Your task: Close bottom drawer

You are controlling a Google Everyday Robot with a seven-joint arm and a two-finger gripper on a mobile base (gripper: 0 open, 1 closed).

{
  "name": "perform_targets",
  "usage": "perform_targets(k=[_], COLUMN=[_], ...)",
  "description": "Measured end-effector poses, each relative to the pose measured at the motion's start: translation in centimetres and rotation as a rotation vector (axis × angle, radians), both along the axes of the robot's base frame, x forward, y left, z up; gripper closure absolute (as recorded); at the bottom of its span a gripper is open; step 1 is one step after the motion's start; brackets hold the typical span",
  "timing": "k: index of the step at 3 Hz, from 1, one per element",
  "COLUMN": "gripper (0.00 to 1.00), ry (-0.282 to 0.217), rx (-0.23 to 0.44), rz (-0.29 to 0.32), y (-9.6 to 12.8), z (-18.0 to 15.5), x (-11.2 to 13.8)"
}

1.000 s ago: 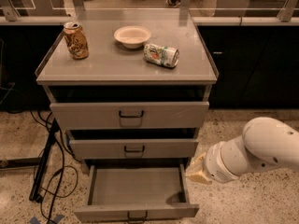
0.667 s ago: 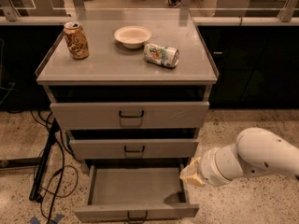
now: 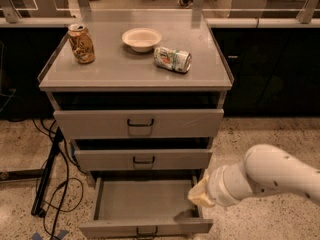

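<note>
Gripper (image 3: 199, 195) shifted down-left, beside open bottom drawer (image 3: 145, 228); speckled floor (image 3: 260, 134).

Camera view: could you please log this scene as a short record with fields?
cabinet: grey, three drawers
bottom drawer: pulled far out, not yet closed
middle drawer: further in than the bottom drawer
top drawer: further in than the bottom drawer
gripper: low at the bottom drawer's right side, over its right wall
cabinet top, left: upright can
cabinet top, centre rear: bowl
cabinet top, right of bowl: lying can
</note>
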State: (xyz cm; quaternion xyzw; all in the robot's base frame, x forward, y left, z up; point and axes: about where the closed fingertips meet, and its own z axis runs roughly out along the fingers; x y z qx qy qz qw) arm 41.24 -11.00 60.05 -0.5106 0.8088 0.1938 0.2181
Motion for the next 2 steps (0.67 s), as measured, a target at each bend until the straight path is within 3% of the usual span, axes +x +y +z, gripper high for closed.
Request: perform_targets(k=[1, 2], gripper=[1.0, 1.0], ry=[0.063, 0.09], rx=[0.02, 0.031], rz=[-0.014, -0.022], y=[1.4, 3.0], z=[-4.3, -9.4], x=[-1.9, -3.7])
